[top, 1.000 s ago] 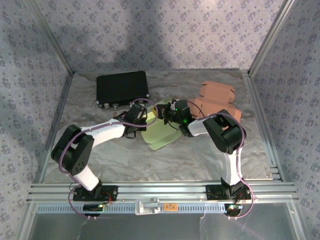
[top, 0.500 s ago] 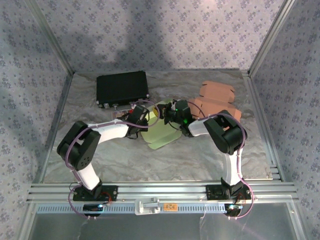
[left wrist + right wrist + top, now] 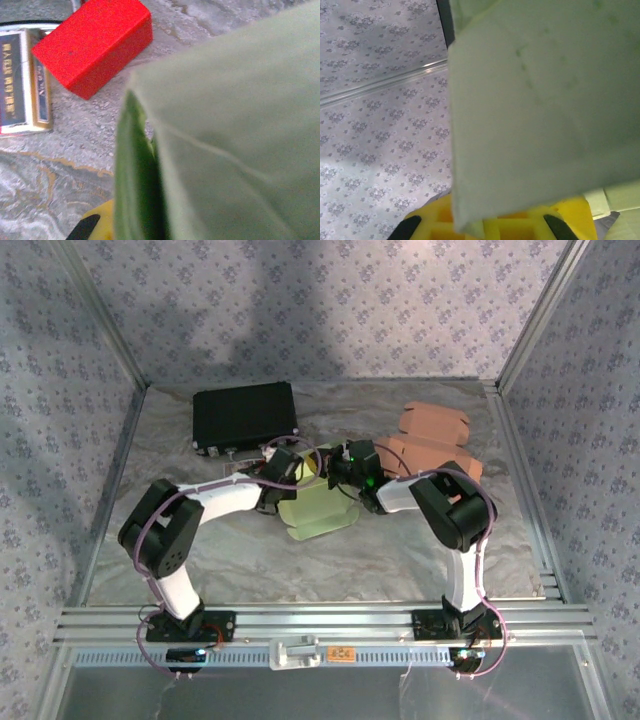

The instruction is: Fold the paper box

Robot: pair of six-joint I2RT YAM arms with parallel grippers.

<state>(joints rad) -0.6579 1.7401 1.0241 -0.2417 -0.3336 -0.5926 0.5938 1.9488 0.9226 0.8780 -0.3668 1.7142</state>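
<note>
The pale green paper box lies partly flat in the middle of the table, its far edge lifted between the two grippers. My left gripper is at that edge from the left, shut on a folded green flap. One yellow finger shows beside the fold. My right gripper meets the same edge from the right. A green panel runs down into its yellow jaws, which are shut on it.
A black case stands at the back left. A flat brown cardboard blank lies at the back right. A red box and a small printed pack sit near the left gripper. Patterned walls enclose the table.
The left gripper has closed on the flap. The green sheet has barely changed shape. The right arm has barely moved.
</note>
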